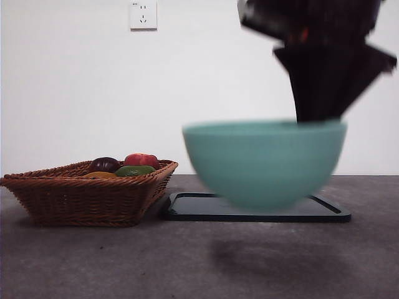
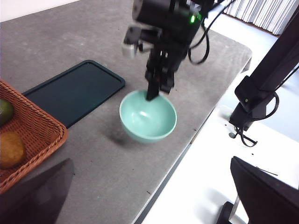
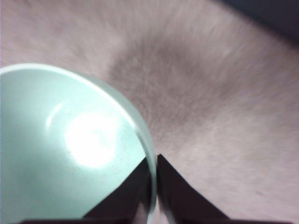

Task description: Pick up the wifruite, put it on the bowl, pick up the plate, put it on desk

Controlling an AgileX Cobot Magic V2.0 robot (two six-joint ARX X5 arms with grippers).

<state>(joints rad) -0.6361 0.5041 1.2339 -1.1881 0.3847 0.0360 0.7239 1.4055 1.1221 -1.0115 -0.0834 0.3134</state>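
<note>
My right gripper is shut on the rim of the pale teal bowl, one jaw inside and one outside. The bowl hangs a little above the desk, casting a shadow below it, and its inside is empty. The orange-brown wifruite lies in the wicker basket. Back near the basket, my left gripper stands open and holds nothing. A plate is out of view.
A glossy black tray lies flat behind the bowl, next to the basket. The basket also holds a red fruit, a dark purple one and a green one. The desk's edge runs close by the bowl.
</note>
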